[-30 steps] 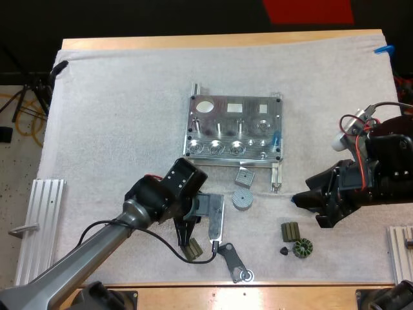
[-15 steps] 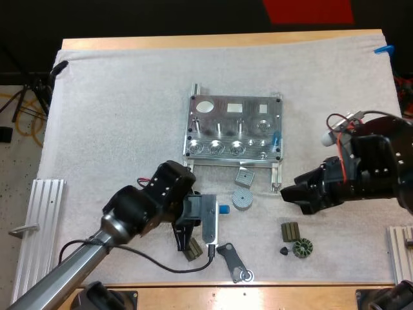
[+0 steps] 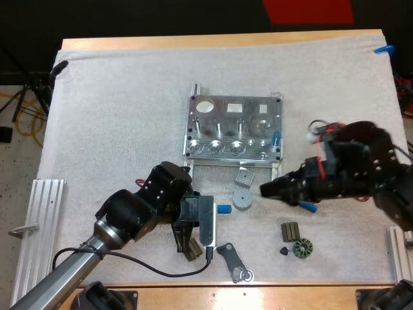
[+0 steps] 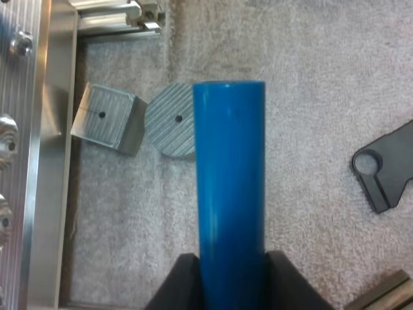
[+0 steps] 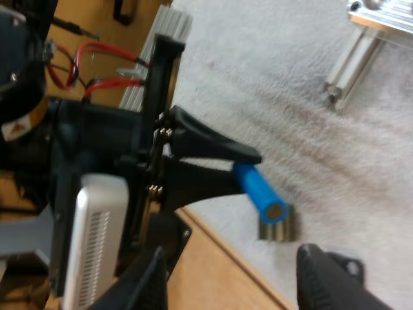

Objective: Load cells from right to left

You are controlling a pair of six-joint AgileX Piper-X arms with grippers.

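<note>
Left gripper (image 4: 231,283) is clamping the blue cell (image 4: 230,181), with a finger pressing on each side of its lower end. The cell is sticking out forward over the mat (image 3: 116,116), pointing toward the grey disc (image 4: 170,119) and the grey square block (image 4: 103,124).

Right gripper (image 3: 270,188) is standing open and holding nothing; in its wrist view the two near fingers are wide apart.

Change over the last second: the right arm has been swinging in from the right edge and is now reaching left past the fixture's lower right corner, with its tip close to the disc and aimed at the cell. The left arm has been pulling back and turning, so the cell's tip is now showing beside the disc in the high view. The right wrist view is looking straight at the left gripper and the cell.

The fixture (image 3: 235,126) is sitting mid-mat, well apart from the held cell. A small blue piece (image 3: 276,138) is showing at its right end.

Judgement: this is looking like a handover setup. The open right gripper is lining up to take the cell, and loading of this cell is not yet done. The black bracket (image 3: 233,260) and dark parts (image 3: 290,230) are lying untouched.
</note>
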